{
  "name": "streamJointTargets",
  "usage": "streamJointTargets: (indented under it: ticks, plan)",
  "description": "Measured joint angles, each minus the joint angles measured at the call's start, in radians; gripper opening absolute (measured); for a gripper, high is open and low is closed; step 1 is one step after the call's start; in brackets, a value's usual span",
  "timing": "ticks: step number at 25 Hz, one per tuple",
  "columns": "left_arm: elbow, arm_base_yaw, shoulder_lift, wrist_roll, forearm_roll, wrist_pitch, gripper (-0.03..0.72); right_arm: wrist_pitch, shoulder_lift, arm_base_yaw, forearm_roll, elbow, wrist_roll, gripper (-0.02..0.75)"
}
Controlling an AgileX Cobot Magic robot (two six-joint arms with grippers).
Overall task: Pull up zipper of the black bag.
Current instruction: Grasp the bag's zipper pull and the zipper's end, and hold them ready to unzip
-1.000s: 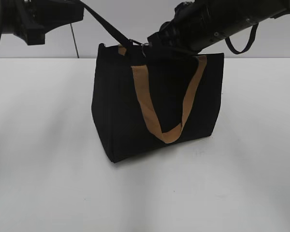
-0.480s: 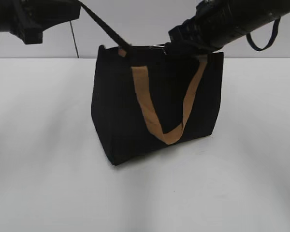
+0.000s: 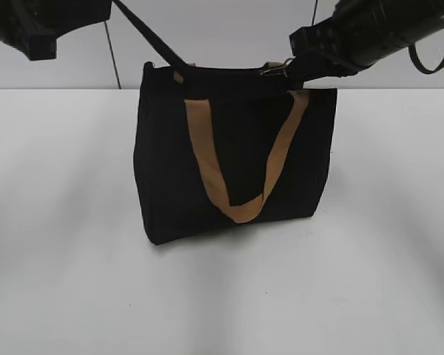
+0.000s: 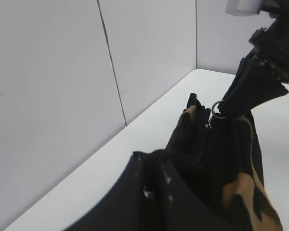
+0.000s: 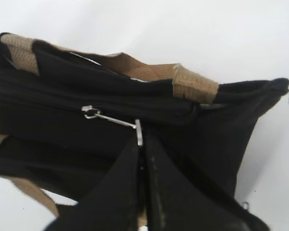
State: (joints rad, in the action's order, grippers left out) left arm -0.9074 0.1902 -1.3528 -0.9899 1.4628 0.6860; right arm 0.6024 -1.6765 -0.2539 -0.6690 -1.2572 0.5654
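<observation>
Black right claw [image 5: 143,159], reaching in slantwise, pinches the zipper [image 5: 114,121] pull; left claw [image 4: 156,185] clamps the black bag [image 3: 233,155].

1. Table [image 3: 74,281]: white, matte, flat surface; spreads below and to both sides of the jaws, running back to the wall.
2. Wall [image 3: 222,37]: pale grey panels behind and above the jaws.
3. Panel seam [image 4: 111,62]: thin dark vertical line in the wall, beside the jaws.
</observation>
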Motion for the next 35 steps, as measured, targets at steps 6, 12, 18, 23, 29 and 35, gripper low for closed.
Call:
streamJointTargets:
  ticks: [6, 12, 18, 23, 29, 35]
  plan:
    - [0.000, -0.002, 0.001, 0.000, 0.000, -0.004, 0.023, -0.002, 0.001, 0.035, 0.017, 0.000, -0.024, -0.001]
    - [0.000, -0.003, 0.001, 0.000, 0.010, -0.007, 0.023, -0.002, 0.008, 0.037, 0.032, 0.000, -0.032, -0.001]
    - [0.000, -0.003, 0.001, 0.000, 0.019, -0.007, 0.023, -0.002, 0.008, 0.039, 0.037, 0.000, -0.053, -0.001]
    - [0.000, -0.003, 0.001, 0.000, 0.020, -0.007, 0.023, -0.004, 0.008, 0.041, 0.040, 0.000, -0.066, -0.001]
    - [0.000, -0.003, 0.001, 0.000, 0.021, -0.007, 0.023, -0.019, 0.008, 0.042, 0.043, 0.000, -0.084, -0.001]
    - [0.000, -0.004, 0.001, 0.000, 0.020, -0.007, 0.023, -0.041, 0.008, 0.046, 0.059, 0.000, -0.099, -0.001]
